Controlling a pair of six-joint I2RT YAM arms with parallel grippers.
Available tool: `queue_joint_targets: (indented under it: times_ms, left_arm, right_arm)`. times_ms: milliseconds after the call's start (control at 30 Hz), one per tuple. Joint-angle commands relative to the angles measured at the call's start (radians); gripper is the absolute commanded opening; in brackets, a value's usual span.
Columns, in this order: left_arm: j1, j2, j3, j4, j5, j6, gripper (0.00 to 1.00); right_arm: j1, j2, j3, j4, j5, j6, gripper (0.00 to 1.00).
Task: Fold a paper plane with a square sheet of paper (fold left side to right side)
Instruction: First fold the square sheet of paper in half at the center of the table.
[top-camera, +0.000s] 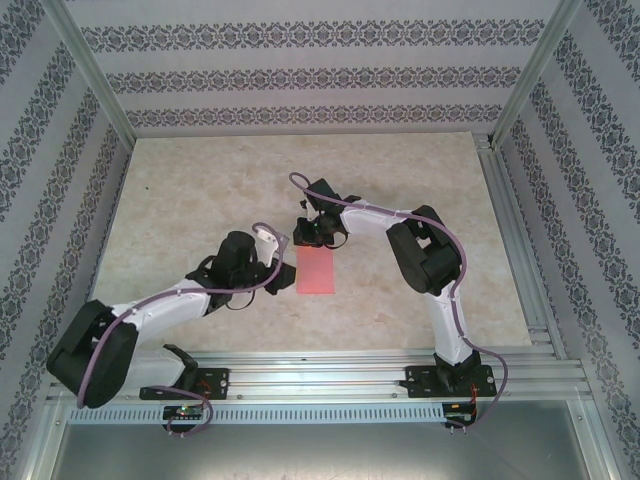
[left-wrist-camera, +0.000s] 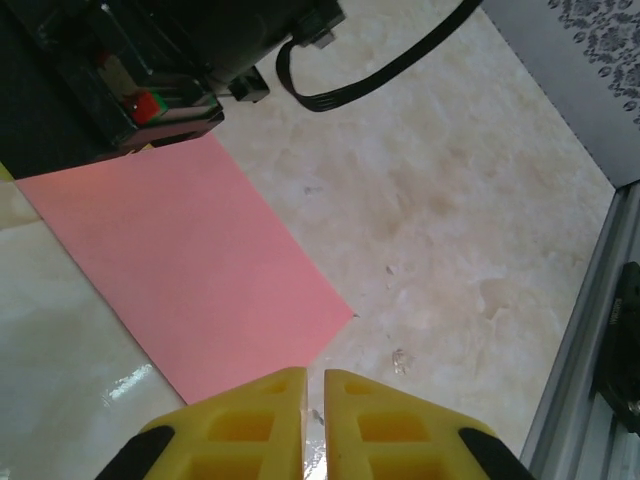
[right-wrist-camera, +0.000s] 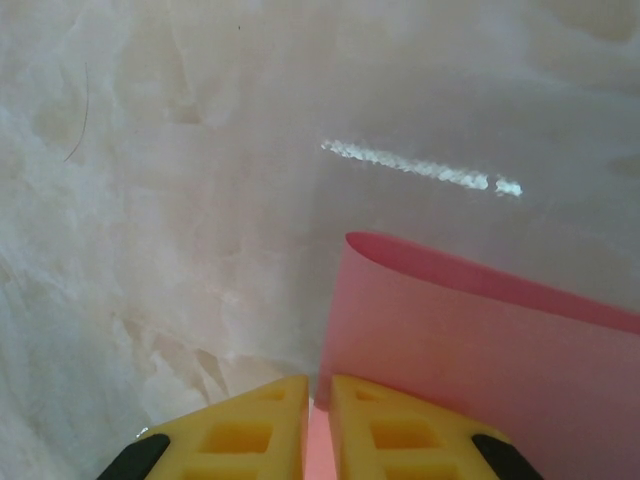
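The right gripper (right-wrist-camera: 318, 398) is pinching the thin pink-red folded paper sheet (right-wrist-camera: 480, 370), likely anchoring it. The left gripper (left-wrist-camera: 313, 398), closed empty, is moving above the table beside the paper's left edge

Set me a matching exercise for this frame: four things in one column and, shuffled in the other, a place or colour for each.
Things:
1. sheet of paper
2. left gripper
3. right gripper
4. table

Place or colour:
a. at the paper's far end
b. pale and marbled
c. pink-red
d. at the paper's left edge

Pairs: 1-c, 2-d, 3-a, 4-b
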Motion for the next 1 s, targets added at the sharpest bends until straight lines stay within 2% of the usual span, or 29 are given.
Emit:
queue_joint_targets:
  times_ms: [0, 233, 467, 800, 967]
  left_arm:
    - [0.011, 0.128, 0.051, 0.04, 0.071, 0.066, 0.13]
    - [0.019, 0.324, 0.106, 0.167, 0.143, 0.062, 0.1]
    - [0.021, 0.424, 0.076, 0.201, 0.152, 0.045, 0.08]
    - [0.006, 0.348, -0.114, 0.273, 0.144, -0.044, 0.07]
    - [0.001, 0.207, -0.134, 0.209, 0.141, -0.055, 0.08]
  right_arm:
    - [-0.007, 0.044, 0.002, -0.056, 0.046, -0.021, 0.15]
    - [-0.005, 0.051, 0.003, -0.059, 0.04, -0.022, 0.15]
    - [-0.004, 0.049, 0.006, -0.064, 0.042, -0.027, 0.15]
    - [-0.003, 0.047, 0.008, -0.061, 0.041, -0.024, 0.15]
    - [-0.007, 0.033, 0.029, -0.059, 0.029, -0.024, 0.16]
